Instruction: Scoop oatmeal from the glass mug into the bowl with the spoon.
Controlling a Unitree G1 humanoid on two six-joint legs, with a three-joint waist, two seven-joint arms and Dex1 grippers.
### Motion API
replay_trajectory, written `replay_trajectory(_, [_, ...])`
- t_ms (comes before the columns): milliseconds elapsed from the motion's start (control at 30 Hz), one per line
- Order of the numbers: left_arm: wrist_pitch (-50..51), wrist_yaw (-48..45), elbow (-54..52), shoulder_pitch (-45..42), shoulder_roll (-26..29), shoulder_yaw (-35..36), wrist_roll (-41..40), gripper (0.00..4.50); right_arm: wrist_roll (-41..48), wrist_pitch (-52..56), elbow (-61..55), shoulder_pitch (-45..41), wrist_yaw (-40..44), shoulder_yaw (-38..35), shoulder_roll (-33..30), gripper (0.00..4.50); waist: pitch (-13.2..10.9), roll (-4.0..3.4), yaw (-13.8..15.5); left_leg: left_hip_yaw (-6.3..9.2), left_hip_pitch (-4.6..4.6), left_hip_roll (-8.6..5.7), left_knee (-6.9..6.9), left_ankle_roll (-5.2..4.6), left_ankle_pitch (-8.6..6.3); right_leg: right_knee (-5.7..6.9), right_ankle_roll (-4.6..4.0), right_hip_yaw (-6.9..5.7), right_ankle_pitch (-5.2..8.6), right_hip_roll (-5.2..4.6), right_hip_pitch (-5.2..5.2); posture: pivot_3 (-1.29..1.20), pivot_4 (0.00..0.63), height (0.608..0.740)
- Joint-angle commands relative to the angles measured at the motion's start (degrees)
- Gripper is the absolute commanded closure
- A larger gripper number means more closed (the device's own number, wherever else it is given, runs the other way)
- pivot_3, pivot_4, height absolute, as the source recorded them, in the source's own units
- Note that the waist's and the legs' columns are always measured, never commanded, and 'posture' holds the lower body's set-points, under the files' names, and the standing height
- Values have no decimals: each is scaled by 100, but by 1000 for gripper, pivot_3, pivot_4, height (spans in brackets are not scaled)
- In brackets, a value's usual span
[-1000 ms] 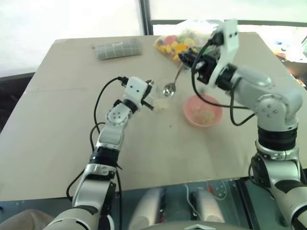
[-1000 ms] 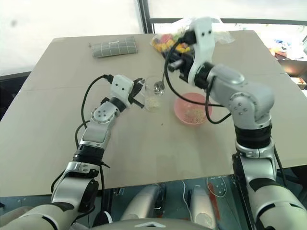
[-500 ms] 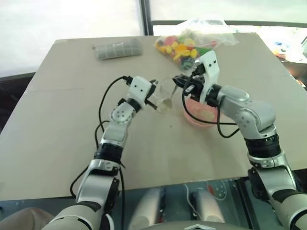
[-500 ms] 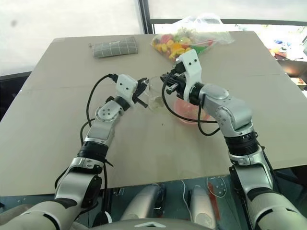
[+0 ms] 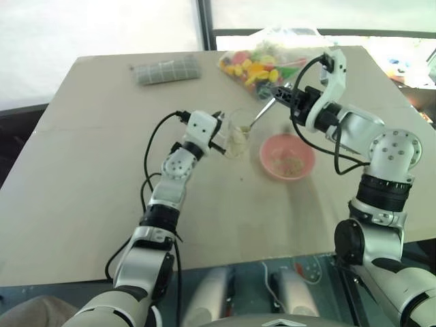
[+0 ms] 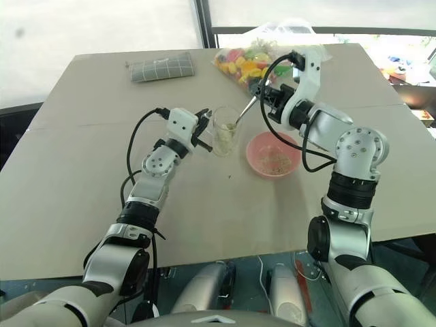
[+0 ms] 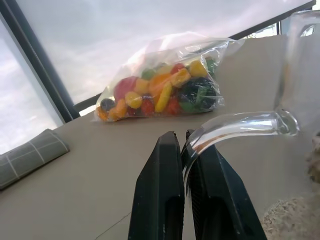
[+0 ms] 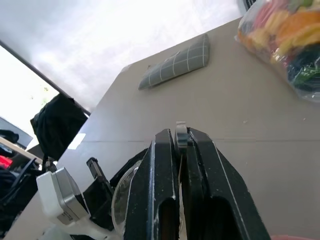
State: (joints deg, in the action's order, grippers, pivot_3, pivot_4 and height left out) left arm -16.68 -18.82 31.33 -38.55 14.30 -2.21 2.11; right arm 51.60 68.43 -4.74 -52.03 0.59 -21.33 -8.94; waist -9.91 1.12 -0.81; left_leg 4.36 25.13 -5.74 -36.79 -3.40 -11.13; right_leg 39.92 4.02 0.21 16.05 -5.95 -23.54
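Note:
The glass mug (image 5: 236, 131) stands upright near the table's middle with pale oatmeal (image 5: 238, 139) in its lower part. My left gripper (image 7: 182, 141) is shut on the mug's curved glass handle (image 7: 235, 126). The spoon (image 5: 261, 114) slants down from the right, and its small end dips inside the mug. My right gripper (image 5: 289, 96) is shut on the top of the spoon's handle (image 8: 181, 134), above and to the right of the mug. The pink bowl (image 5: 263, 154) sits just right of the mug, with some oatmeal (image 5: 290, 163) lying in it.
A clear bag of colourful toy fruit (image 5: 266, 63) lies at the far side of the table, behind the mug and bowl. A folded grey checked cloth (image 5: 167, 69) lies at the far left. Bare tabletop spreads in front of the bowl.
My right gripper has swung low toward the mug and then drawn back to the right. The spoon, earlier hanging above the mug, now slants into it. My left gripper has kept hold of the handle.

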Motion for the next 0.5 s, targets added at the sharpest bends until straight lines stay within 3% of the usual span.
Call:
replay_trajectory(33, [-244, 68, 152, -243, -42, 39, 3, 4481, 88, -127, -169, -206, -38, -100, -149, 4500, 0, 0, -1, 0, 0, 0, 0, 0, 0, 0, 0, 0, 0, 0, 0, 0, 150, 718])
replay_trajectory(500, [-305, -438, 406, -499, -196, -3, -146, 4481, -234, -680, -447, -209, 375, 369, -658, 4500, 0, 0, -10, -1, 8, -1, -1, 0, 0, 0, 0, -1, 0, 2, -2, 0, 150, 718])
